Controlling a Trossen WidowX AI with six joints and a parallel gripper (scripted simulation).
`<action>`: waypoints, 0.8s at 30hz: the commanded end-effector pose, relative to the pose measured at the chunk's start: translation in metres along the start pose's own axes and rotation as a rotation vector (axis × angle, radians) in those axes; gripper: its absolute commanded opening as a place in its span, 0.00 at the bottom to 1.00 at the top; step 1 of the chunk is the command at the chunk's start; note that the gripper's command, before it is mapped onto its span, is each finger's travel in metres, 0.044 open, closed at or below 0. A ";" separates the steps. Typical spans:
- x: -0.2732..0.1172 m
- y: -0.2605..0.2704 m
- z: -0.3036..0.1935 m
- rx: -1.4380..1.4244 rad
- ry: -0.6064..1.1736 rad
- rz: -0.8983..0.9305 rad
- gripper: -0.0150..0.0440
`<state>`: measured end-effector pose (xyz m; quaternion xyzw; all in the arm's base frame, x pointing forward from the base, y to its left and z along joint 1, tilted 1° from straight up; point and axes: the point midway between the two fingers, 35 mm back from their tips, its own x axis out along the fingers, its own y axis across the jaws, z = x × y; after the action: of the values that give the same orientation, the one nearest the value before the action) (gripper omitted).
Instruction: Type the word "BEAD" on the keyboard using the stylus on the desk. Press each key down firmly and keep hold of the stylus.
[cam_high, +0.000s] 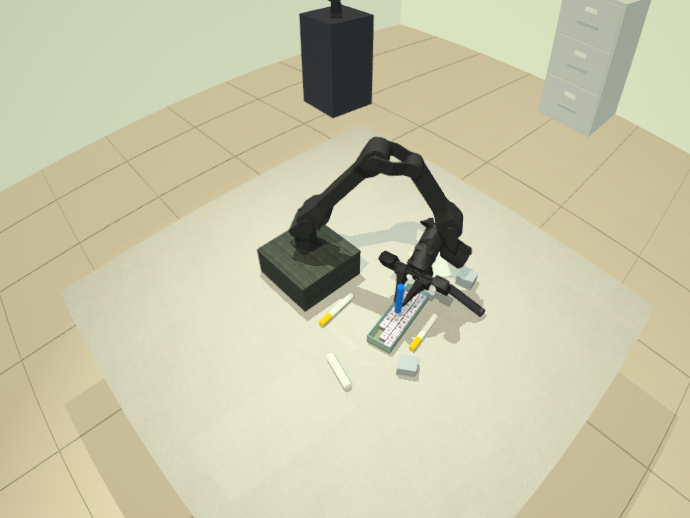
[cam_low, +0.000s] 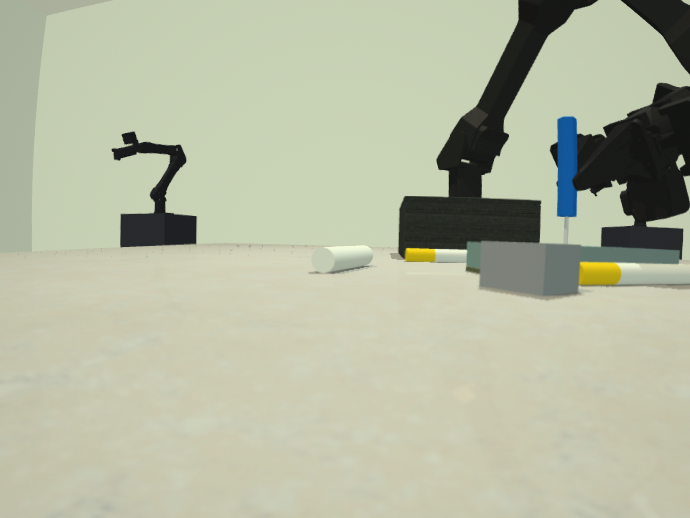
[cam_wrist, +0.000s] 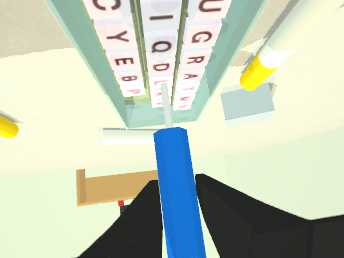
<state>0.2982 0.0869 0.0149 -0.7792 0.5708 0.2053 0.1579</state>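
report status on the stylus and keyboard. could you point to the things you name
Gripper (cam_high: 401, 302) (cam_wrist: 177, 185) shut on blue stylus (cam_high: 399, 299) (cam_low: 566, 167) (cam_wrist: 175, 190). Stylus near upright, tip over keyboard (cam_high: 380, 345) (cam_low: 629, 254) (cam_wrist: 210, 85). Key contact unclear. No obstruction seen.

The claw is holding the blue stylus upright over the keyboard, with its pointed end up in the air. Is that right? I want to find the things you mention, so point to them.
Not quite: the thin tip points down, as the exterior view shows. The claw (cam_high: 400, 301) (cam_wrist: 177, 185) does hold the blue stylus (cam_high: 399, 298) (cam_low: 566, 167) (cam_wrist: 176, 200) upright over the keyboard (cam_high: 380, 342) (cam_low: 629, 254) (cam_wrist: 210, 92).
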 end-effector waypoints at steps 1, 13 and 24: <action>0.001 0.001 0.003 0.004 -0.003 0.003 0.39; 0.003 0.001 0.006 0.004 -0.003 0.003 0.39; 0.005 0.001 0.009 0.004 -0.003 0.003 0.39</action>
<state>0.2982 0.0869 0.0069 -0.7792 0.5708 0.2053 0.1579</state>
